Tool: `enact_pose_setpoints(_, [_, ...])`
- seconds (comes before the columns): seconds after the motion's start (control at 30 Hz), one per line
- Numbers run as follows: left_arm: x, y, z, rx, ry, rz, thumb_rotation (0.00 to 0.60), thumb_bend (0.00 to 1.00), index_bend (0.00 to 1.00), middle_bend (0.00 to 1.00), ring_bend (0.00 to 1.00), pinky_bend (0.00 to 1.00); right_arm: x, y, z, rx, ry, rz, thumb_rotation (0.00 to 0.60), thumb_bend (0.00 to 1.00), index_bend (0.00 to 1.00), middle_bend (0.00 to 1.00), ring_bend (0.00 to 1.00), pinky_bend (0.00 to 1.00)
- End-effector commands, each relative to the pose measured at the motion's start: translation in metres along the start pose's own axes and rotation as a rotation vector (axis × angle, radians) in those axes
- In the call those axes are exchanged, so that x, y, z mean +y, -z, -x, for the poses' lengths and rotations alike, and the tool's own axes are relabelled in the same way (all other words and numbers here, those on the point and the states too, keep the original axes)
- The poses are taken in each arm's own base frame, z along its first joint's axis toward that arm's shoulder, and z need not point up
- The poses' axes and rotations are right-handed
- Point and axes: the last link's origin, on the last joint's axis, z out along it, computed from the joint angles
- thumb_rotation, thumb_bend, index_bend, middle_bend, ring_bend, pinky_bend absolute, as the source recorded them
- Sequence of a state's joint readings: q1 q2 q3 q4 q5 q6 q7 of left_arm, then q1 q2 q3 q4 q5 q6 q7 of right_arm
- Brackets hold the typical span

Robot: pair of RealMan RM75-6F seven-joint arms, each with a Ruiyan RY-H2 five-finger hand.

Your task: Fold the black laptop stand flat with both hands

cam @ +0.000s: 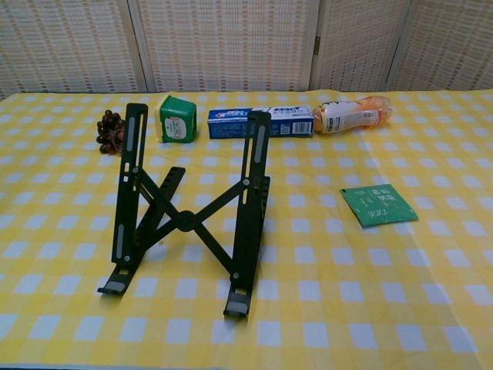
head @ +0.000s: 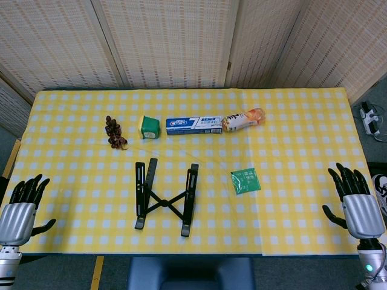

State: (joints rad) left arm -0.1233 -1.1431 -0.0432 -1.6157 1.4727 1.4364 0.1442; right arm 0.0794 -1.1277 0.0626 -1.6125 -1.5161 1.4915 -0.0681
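The black laptop stand [head: 164,197] stands unfolded near the table's front edge, its two arms raised and joined by a crossed brace. The chest view shows the stand [cam: 189,220] up close, tilted up toward the back. My left hand [head: 21,208] hovers at the table's front left corner, fingers spread, holding nothing. My right hand [head: 355,202] hovers at the front right corner, also with fingers spread and empty. Both hands are far from the stand and do not show in the chest view.
Along the back lie a dark grape bunch [head: 114,132], a green box [head: 149,127], a toothpaste box [head: 194,125] and an orange bottle [head: 243,119] on its side. A green sachet [head: 245,180] lies right of the stand on the yellow checked tablecloth [head: 290,151].
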Motion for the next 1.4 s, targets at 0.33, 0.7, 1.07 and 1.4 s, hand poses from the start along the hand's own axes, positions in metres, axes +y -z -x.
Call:
enact_pose_setpoints(0.33, [0.005,-0.007,0.002,0.001,0.035,0.028,0.6,0.19,0.03,0.01,0.0,0.0,-0.002,-0.001,0.0,-0.005,-0.018,-0.011,0.6,0.32,0.0,0.0,0.0,0.0])
enact_pose_setpoints(0.7, [0.03,-0.038,-0.006,-0.078,0.208,0.195,0.6,0.2,0.06,0.08,0.04,0.0,-0.004,-0.002,-0.005,-0.001,-0.038,-0.039,0.6,0.32,0.0,0.0,0.0,0.0])
enact_pose_setpoints(1.07, [0.07,-0.104,-0.002,-0.317,0.53,0.309,0.6,0.15,0.04,0.09,0.06,0.04,-0.009,-0.005,-0.008,-0.014,-0.046,-0.077,0.6,0.32,0.0,0.0,0.0,0.0])
enact_pose_setpoints(1.4, [0.107,-0.148,0.02,-0.539,0.741,0.278,0.6,0.15,0.01,0.09,0.05,0.04,-0.01,-0.007,-0.005,-0.026,-0.054,-0.084,0.6,0.32,0.0,0.0,0.0,0.0])
